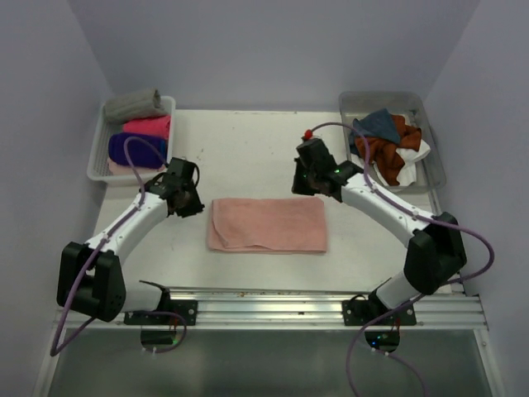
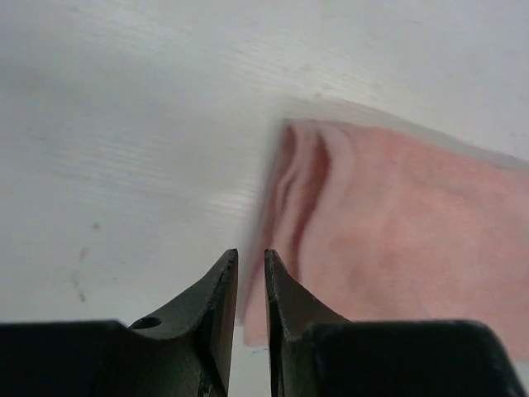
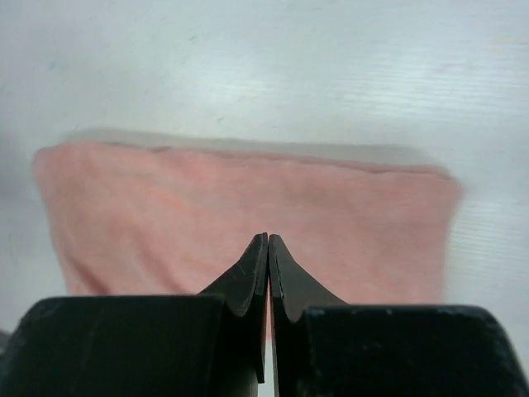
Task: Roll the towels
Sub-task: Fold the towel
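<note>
table edges: the white table (image 1: 248,149) was walled in at the back and on both sides; a metal rail (image 1: 273,302) ran along its near edge.
far left corner: a white tray (image 1: 95,165) held rolled towels, a grey roll (image 1: 134,104) farthest back, then a hot pink roll (image 1: 149,126), then a purple roll (image 1: 136,149).
far right corner: a grey tray (image 1: 436,157) held a loose heap, a teal towel (image 1: 378,124) on a rust orange towel (image 1: 388,153), with a white towel (image 1: 417,153) at its right side.
task towel: the salmon pink towel (image 1: 269,225) lay flat and folded midway between the side edges, nearer the near edge than the far one; its left end was rumpled into ridges.
open room: bare table lay beyond the towel's far edge up to the back wall, and in strips at both its ends.
left gripper (image 2: 250,265): it hung over the bare table just off the towel's left end; the jaws stood a thin slit apart with nothing between them.
right gripper (image 3: 269,244): it hung over the towel's far right part; the jaws were pressed together and gripped nothing that showed. the tips were clear of the cloth.
</note>
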Tool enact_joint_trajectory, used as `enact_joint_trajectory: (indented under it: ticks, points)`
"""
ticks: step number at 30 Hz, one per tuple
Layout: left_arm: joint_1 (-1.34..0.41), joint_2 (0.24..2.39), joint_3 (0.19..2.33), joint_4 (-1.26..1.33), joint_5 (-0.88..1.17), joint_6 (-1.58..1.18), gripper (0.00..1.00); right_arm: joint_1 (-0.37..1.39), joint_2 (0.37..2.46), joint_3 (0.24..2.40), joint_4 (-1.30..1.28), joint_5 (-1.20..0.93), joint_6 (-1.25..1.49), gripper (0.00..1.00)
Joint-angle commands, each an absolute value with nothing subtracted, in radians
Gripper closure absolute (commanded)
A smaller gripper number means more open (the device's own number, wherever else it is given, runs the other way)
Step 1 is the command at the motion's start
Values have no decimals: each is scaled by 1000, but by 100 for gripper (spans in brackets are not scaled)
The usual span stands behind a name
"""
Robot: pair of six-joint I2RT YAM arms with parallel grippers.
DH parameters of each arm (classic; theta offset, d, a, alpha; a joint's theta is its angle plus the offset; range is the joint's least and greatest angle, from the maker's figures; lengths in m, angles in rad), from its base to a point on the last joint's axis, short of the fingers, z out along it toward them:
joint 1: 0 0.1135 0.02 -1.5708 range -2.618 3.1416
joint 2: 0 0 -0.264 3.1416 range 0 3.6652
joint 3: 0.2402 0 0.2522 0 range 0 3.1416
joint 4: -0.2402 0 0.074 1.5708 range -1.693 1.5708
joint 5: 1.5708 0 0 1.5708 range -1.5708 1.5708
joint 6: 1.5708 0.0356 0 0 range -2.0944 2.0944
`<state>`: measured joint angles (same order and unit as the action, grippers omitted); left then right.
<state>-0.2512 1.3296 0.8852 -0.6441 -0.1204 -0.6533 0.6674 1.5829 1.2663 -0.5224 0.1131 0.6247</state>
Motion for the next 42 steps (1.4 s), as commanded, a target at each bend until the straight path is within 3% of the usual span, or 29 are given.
enact_joint_trajectory:
  ticks: [1,5,13,19,26,35,40,41,42]
  points:
    - [-379,1334,957,-546,-63,-666,77,582,1508,1194,-592,163,578,98]
    - [-477,1440,954,-500,86,-641,78,515,1568,1189,-656,129,502,99]
    - [-460,1543,927,-627,47,-555,79,495,1723,1174,-594,162,399,100]
    - [-396,1667,982,-618,28,-529,79,499,1640,993,-569,199,495,100]
    - [-344,1923,1271,-604,5,-474,79,635,1487,796,-580,166,649,100]
    - [-391,2218,1734,-604,18,-426,77,870,1339,776,-580,84,822,100]
    - [-429,2286,1957,-687,-26,-367,67,876,1351,862,-626,158,736,100]
    - [-436,2267,1973,-686,-40,-356,63,876,1344,889,-633,197,723,100]
    - [-448,2217,1970,-678,-61,-333,50,873,1338,902,-640,228,697,99]
